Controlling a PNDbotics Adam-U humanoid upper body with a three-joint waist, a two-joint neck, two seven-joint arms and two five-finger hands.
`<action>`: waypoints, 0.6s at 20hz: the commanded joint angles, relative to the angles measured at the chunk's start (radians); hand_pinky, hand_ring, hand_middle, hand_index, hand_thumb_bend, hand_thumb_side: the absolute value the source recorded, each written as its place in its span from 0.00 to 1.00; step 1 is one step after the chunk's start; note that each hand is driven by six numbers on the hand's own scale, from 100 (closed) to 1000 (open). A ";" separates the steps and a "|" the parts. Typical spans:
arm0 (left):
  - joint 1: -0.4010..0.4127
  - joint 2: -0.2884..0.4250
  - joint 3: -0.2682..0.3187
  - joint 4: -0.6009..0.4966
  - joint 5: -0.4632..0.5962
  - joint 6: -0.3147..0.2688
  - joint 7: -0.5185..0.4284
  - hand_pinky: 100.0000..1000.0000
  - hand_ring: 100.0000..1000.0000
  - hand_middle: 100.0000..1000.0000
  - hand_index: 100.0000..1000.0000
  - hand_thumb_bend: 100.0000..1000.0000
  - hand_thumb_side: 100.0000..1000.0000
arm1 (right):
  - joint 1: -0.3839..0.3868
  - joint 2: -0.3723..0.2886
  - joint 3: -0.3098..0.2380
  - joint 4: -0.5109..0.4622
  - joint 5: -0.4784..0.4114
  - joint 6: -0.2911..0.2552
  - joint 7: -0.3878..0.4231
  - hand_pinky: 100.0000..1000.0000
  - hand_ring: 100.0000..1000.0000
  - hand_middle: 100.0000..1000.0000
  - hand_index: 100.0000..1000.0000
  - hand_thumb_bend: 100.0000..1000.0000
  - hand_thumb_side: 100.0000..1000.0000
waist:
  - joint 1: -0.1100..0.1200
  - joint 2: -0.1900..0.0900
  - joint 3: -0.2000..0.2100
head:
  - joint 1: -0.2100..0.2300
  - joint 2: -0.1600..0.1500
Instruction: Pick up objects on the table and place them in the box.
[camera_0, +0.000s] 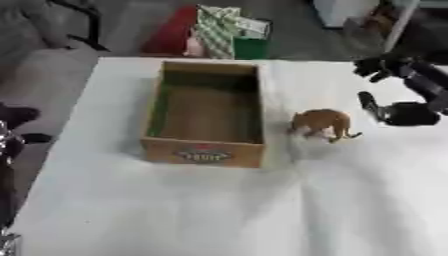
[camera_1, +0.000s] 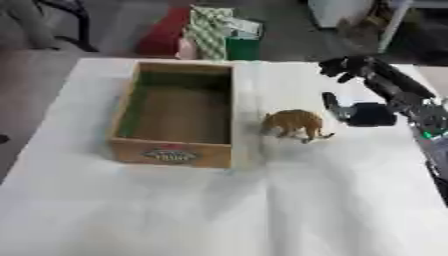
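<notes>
On the white table (camera_0: 175, 210), just right of the wooden box (camera_0: 206, 116), a small orange-brown animal figure (camera_1: 293, 123) is standing on its legs, near the box's right wall but not touching it. Its body is running roughly left to right across the table, a thin tail trailing toward the lower right, so the tail end is pointing at the incoming hand. The right hand (camera_1: 360, 113) is hovering just beside the figure on its right, thumb and fingers spread apart, holding nothing; the gap is facing left toward the toy. The left hand (camera_0: 16, 131) is showing only as a dark shape at the left edge of the left eye view, well apart from the figure; whether its fingers are spread or curled I cannot tell. The box is sitting empty, green lining showing inside, a label on its near face. Judgement: the right hand is clearly the nearer; the coming reach is a short move leftward, closing across the figure's narrow width. Bags are lying beyond the table's far edge.
</notes>
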 joint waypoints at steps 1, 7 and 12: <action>-0.006 0.021 0.001 -0.017 0.003 -0.003 -0.002 0.52 0.74 0.52 0.56 0.00 0.74 | -0.016 -0.039 -0.009 -0.011 -0.003 -0.003 -0.002 0.72 0.79 0.74 0.90 0.00 0.20 | 0.000 -0.017 0.001 | 0.001 -0.009; -0.006 0.021 0.001 -0.017 0.003 -0.002 -0.002 0.52 0.74 0.52 0.56 0.00 0.74 | -0.021 -0.038 -0.004 -0.010 -0.002 -0.004 0.003 0.72 0.79 0.74 0.90 0.00 0.20 | 0.001 -0.017 0.002 | 0.000 -0.007; -0.006 0.021 0.000 -0.017 0.003 -0.002 -0.003 0.52 0.74 0.52 0.56 0.00 0.74 | -0.028 -0.040 -0.001 -0.007 -0.002 -0.006 0.007 0.72 0.80 0.74 0.90 0.00 0.20 | 0.002 -0.016 0.002 | -0.001 -0.006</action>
